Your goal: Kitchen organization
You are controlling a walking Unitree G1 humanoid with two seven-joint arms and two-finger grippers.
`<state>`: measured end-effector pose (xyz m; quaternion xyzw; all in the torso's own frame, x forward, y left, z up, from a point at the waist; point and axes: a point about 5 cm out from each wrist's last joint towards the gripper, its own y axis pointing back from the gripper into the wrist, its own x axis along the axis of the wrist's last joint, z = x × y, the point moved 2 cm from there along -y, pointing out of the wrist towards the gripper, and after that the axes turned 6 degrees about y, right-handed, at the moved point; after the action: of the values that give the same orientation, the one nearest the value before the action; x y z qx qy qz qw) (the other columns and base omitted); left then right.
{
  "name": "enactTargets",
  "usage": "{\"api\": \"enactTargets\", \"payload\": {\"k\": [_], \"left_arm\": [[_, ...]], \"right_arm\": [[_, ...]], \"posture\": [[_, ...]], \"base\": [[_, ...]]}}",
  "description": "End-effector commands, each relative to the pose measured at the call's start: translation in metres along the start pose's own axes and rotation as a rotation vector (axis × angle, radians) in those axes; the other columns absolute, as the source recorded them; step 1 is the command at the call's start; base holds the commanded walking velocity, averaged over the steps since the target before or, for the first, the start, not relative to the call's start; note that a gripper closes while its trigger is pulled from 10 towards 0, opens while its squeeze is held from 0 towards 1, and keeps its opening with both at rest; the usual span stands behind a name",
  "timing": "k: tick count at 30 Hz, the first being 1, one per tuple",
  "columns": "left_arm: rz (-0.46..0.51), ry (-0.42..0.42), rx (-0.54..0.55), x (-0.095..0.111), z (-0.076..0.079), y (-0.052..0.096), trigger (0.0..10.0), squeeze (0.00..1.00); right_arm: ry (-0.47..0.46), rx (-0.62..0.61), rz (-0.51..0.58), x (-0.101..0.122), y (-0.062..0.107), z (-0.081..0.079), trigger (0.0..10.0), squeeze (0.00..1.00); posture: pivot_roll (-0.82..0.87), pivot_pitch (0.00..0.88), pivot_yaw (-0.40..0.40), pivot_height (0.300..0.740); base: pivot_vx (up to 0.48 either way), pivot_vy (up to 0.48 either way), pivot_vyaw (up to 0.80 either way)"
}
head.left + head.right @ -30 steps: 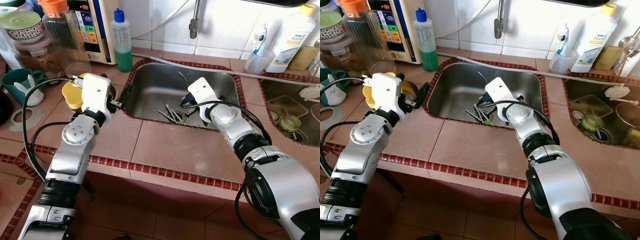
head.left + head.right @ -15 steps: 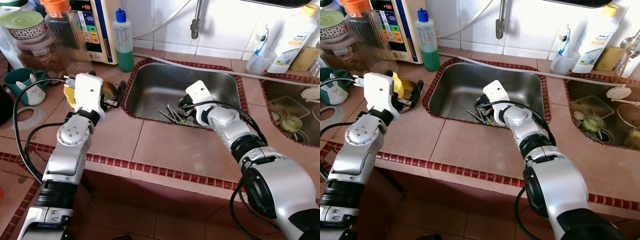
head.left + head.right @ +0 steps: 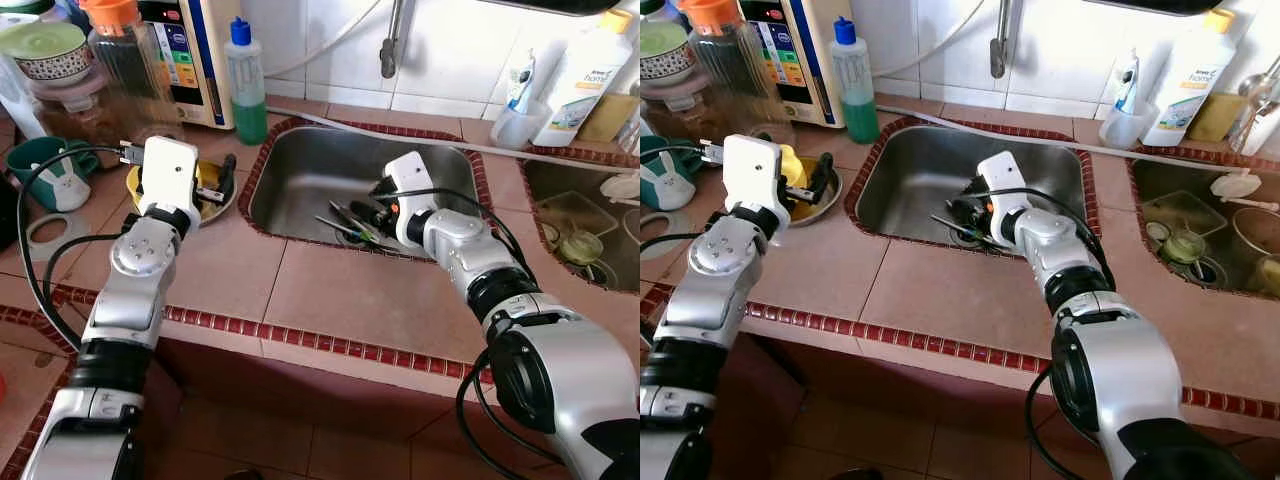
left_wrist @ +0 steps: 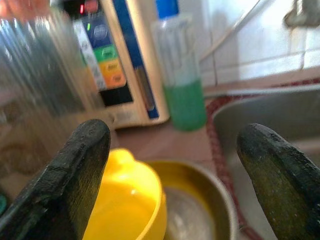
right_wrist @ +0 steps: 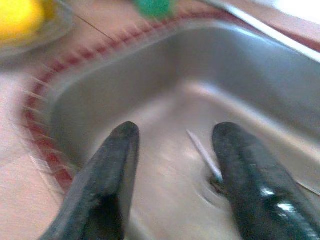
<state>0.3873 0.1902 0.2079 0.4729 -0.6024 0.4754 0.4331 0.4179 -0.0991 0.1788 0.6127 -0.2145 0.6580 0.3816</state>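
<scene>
My left gripper [image 3: 222,176] hangs open over a metal bowl [image 3: 823,197] on the counter left of the sink. A yellow cup [image 4: 125,200] sits in that bowl, just under the fingers [image 4: 82,165]. My right gripper [image 3: 371,211] is down inside the steel sink [image 3: 300,150], open, its fingers [image 5: 110,165] low over the basin floor. Several thin utensils [image 3: 343,222] lie there in a loose pile, and one thin handle [image 5: 202,150] shows between the jaws, not gripped.
A green soap bottle [image 3: 245,85], a water purifier [image 3: 185,50] and a tall jar [image 3: 125,70] crowd the back left. A teal mug [image 3: 35,165] stands at far left. The faucet [image 3: 388,50] hangs over the sink; a second basin [image 3: 580,215] with dishes lies right.
My left gripper has swung left from the sink's edge to above the metal bowl. My right gripper has shifted inside the sink, over the utensils.
</scene>
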Motion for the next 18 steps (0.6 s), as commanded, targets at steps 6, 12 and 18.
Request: {"api": "enactTargets", "payload": {"k": [6, 12, 18], "left_arm": [[-0.125, -0.075, 0.026, -0.008, -0.019, -0.015, 10.0, 1.0], [-0.295, -0.108, 0.027, -0.024, -0.036, -0.02, 10.0, 0.0], [-0.408, -0.08, -0.019, -0.033, -0.04, -0.02, 10.0, 0.0]], "right_arm": [[-0.019, 0.159, 0.07, -0.002, 0.009, -0.018, 10.0, 1.0], [0.004, 0.238, 0.079, -0.007, 0.023, -0.033, 10.0, 0.98], [0.02, 0.218, 0.07, -0.007, 0.032, -0.035, 10.0, 0.85]], "posture": [[0.05, 0.119, 0.025, 0.74], [0.05, 0.119, 0.029, 0.74], [0.04, 0.122, 0.031, 0.74]], "base": [[0.0, 0.0, 0.0], [0.0, 0.0, 0.0], [0.0, 0.0, 0.0]]}}
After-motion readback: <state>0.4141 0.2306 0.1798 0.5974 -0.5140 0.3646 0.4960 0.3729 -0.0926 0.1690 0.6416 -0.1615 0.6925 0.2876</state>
